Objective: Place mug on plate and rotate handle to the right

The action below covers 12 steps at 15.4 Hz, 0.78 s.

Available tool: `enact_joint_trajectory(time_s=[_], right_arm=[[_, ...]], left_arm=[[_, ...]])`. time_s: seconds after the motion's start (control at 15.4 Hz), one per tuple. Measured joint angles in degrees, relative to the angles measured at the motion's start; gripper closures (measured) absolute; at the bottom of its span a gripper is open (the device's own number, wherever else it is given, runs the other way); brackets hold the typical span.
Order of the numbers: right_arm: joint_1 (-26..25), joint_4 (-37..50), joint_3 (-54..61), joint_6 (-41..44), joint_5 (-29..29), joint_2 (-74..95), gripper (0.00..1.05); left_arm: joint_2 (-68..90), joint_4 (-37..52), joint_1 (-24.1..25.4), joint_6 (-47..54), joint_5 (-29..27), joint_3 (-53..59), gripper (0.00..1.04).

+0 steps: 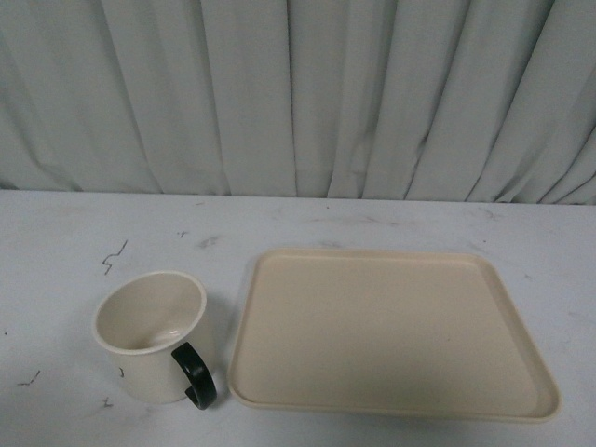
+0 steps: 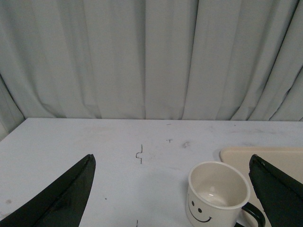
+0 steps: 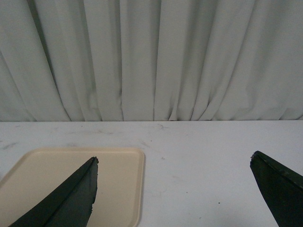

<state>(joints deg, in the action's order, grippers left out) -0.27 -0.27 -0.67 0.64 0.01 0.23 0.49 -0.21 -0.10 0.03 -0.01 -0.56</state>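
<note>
Item 1. Mug (image 1: 149, 335): cream-white, upright, mouth open upward. It stands on the table (image 1: 65, 223), off the plate and just beside the plate's left rim, toward the near edge. I see a black smiley face on its side in the left wrist view.

Item 2. Handle (image 1: 196, 375): a glossy black loop. In the front view it points toward me and slightly right, close to the plate's near left corner. I cannot tell whether it touches the rim.

Item 3. Plate (image 1: 391, 331): beige and rectangular, with rounded corners and a low rim. It lies flat to the right of the mug, with only a narrow strip of table between the two.

Item 4. Left gripper (image 2: 171, 158): released, with its dark fingers (image 2: 61, 194) spread wide above the table. The mug sits ahead of it, ungripped.

Item 5. Right gripper (image 3: 174, 158): also released, jaws wide apart. It faces the plate's right edge and the bare table beside it.

Item 6. Surroundings: a white tabletop with small black scribble marks (image 1: 114, 253) behind the mug. A pale pleated curtain (image 1: 298, 93) closes off the far side.
</note>
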Motion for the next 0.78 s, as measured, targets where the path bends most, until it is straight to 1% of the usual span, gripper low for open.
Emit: enact_joint_trajectory(time_s=[0.78], right_arm=[[0.0,0.0,0.0,0.0,0.0,0.0,0.06]], left_arm=[[0.0,0.0,0.0,0.0,0.0,0.0,0.07]])
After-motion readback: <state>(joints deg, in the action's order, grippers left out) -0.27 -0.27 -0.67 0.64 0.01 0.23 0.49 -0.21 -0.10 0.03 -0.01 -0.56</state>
